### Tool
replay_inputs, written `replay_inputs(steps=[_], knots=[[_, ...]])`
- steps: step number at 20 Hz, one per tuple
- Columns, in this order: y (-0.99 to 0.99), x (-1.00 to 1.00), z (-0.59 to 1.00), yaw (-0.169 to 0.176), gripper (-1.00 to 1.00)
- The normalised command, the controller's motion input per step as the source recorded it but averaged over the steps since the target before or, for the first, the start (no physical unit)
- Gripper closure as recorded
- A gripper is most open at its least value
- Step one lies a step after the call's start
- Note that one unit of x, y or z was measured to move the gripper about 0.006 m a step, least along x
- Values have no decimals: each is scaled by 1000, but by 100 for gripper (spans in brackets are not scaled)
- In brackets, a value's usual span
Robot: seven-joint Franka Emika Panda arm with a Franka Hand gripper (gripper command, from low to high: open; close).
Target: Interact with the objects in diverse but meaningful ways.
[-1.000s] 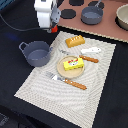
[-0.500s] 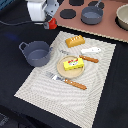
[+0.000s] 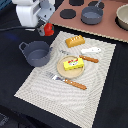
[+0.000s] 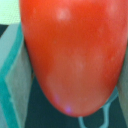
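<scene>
Overall, a striped placemat (image 3: 70, 75) lies on a dark table (image 3: 112, 107) and takes up most of the exterior view. Beyond it, toward the top of that view, sits a reddish-brown toy stove board (image 3: 112, 25) with dark round burners.

The white arm head comes in at the upper part of the exterior view's left. Its gripper (image 3: 46, 27) is pinched on the red tomato (image 3: 48, 29), held up off the table just past the far corner of the placemat. In the wrist view the tomato (image 4: 75, 50) fills nearly the whole picture, with a grey pad (image 4: 17, 75) pressed against one flank; the opposite pad is at the very edge of that picture and hard to make out.

The grey-blue two-handled pot (image 3: 36, 53) stands upright on the edge of the placemat at the exterior view's left, nearly below the held tomato. The grey pan (image 3: 92, 14) rests on the stove board.

A round tan plate (image 3: 72, 66) sits mid-placemat with the yellow butter block (image 3: 74, 63) on it. The golden bread loaf (image 3: 76, 41) lies near the far edge of the placemat, apart from the plate. A small white piece (image 3: 92, 50) lies between loaf and plate, toward the exterior view's right.

A fork with an orange handle (image 3: 67, 80) lies just near-side of the plate; a second orange-handled utensil (image 3: 90, 59) is beside the plate's right rim.
</scene>
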Motion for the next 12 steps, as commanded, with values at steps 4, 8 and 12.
replay_inputs(steps=[4, 8, 12], knots=[[-804, 514, 405, -13, 100], [-806, 533, 140, -31, 100], [-848, 579, 37, -13, 100]])
